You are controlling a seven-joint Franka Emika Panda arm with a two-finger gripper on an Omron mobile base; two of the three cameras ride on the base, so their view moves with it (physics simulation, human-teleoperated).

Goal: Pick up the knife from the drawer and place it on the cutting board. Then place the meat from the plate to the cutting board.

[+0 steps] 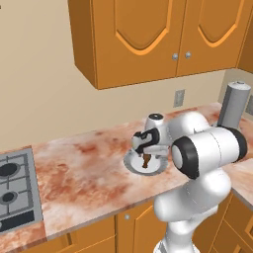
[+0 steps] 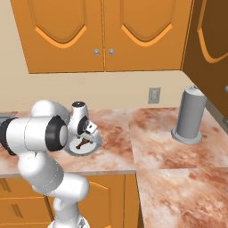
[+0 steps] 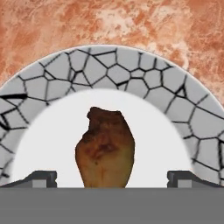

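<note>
- The end effector (image 3: 112, 177) hangs right over the plate (image 3: 131, 70), pointing straight down, fingertips (image 3: 41, 177) spread wide with the meat between them.
- The meat (image 3: 105, 151), a brown chunk with a darker top, sits on the white middle of the plate, and in the hand view it lies squarely between the two spread fingertips; whether they touch it I cannot tell.
- The plate's rim is grey with a dark crackle pattern, and it rests flat on the mottled reddish stone surface (image 3: 52, 26).
- From the left base view, the plate (image 1: 132, 165) lies near the front edge of the surface (image 1: 84, 173), with the meat (image 1: 147, 161) standing up dark in its middle and the end effector (image 1: 146, 152) just above it.
- A gas stove (image 1: 15, 190) takes up the left end of that surface, well apart from the plate.
- From the right base view, the plate (image 2: 89, 149) sits near the front edge again, the meat (image 2: 81, 144) on it, the end effector (image 2: 85, 139) low over the dish.
- A tall grey cylinder (image 2: 190, 113) stands upright toward the back right corner of the surface (image 2: 147, 133), well away from the plate.
- Orange wall cupboards (image 2: 102, 31) hang above, and a wall socket (image 2: 154, 95) shows on the back wall.
</note>
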